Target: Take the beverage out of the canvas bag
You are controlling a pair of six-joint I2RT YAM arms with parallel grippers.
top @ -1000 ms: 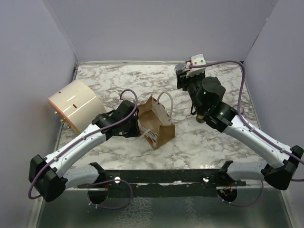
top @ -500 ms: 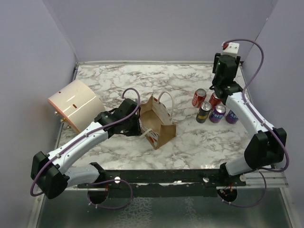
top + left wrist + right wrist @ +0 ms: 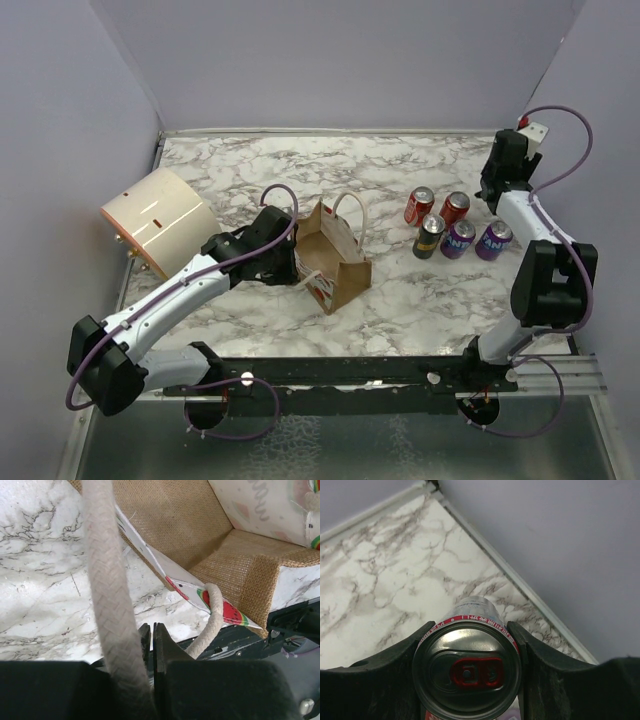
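Currently, from my remote station: the right gripper [image 3: 469,630] is clamped on a beverage can [image 3: 467,675], one finger pressed against each side just below its red rim. My wrist view looks straight at the silver lid and red tab. The can is out of the canvas bag [image 3: 335,262], which stands open well off to that hand's left on the marble table [image 3: 400,300]. Whether the can touches the table I cannot tell.

The left gripper [image 3: 152,632] has its jaws drawn almost together, only a thin slit between them. A white rope handle [image 3: 107,580] of the bag runs down against the fingers; I cannot tell whether it is pinched or only draped there. The bag's burlap mouth opens just ahead of those fingertips, a red-and-green print [image 3: 227,611] on its near edge.

Just on the near side of the right hand stand a red can [image 3: 419,205], a second red can [image 3: 455,207], a dark can [image 3: 430,236], a purple can [image 3: 459,238] and a second purple can [image 3: 494,239]. A cream cylinder [image 3: 160,218] lies to the left hand's left, apart from it.
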